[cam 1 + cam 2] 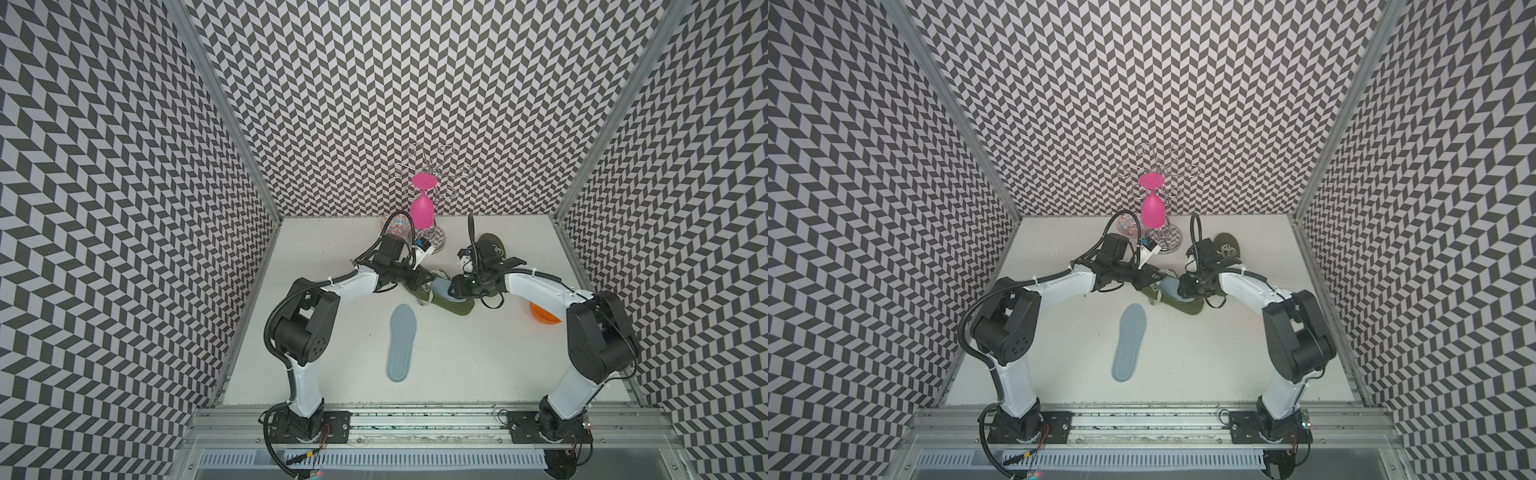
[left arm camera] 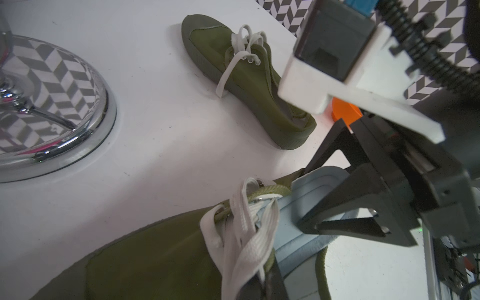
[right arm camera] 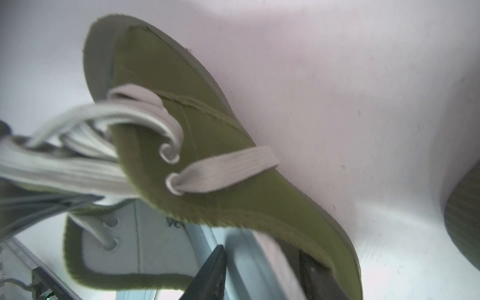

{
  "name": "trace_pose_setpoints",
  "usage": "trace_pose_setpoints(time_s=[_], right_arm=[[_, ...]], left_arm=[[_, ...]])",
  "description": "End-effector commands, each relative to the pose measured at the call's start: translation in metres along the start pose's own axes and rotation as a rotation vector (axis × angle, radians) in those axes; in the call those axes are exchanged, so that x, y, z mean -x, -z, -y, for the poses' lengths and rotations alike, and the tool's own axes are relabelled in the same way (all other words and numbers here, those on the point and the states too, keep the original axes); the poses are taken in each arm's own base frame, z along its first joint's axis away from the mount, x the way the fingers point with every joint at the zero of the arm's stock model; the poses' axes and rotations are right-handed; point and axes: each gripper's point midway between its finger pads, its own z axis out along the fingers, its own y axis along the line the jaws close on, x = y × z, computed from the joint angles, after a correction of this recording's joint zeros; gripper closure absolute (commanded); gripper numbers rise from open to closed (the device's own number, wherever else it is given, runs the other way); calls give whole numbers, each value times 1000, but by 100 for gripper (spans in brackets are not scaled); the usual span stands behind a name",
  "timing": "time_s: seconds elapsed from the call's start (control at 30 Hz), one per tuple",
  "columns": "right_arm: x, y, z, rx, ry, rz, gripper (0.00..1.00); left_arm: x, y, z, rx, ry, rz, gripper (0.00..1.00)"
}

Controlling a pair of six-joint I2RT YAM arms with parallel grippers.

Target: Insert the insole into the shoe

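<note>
While both arms were bent inward at the elbows, wrists close together over the middle of the table (image 1: 478, 361), the left gripper (image 1: 424, 277) was pinched shut on the laced edge of the shoe (image 1: 453, 307). The right gripper (image 1: 455, 288) had its jaws parted on either side of the insole (image 1: 440, 286), which lay partly inside the shoe with one end sticking out.

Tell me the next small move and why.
Probably press the heel of the half-inserted insole down into the shoe with the right gripper. That heel end sticks up out of the opening, the right jaws stand apart around it, and the left gripper, shut at the laces, steadies the shoe.
</note>
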Motion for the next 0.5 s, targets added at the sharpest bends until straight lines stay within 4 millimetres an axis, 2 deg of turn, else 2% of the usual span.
trace_pose_setpoints(time_s=[0.0, 0.17, 0.33, 0.47], right_arm=[[3, 23, 8, -69, -29, 24, 50], [-1, 44, 11, -92, -54, 49, 46], [-7, 37, 10, -34, -93, 60, 53], [2, 30, 4, 23, -120, 86, 59]], left_arm=[[18, 8, -7, 59, 25, 71, 100], [17, 7, -14, 96, 49, 74, 100], [18, 8, -11, 89, 43, 83, 100], [18, 9, -10, 86, 36, 85, 100]])
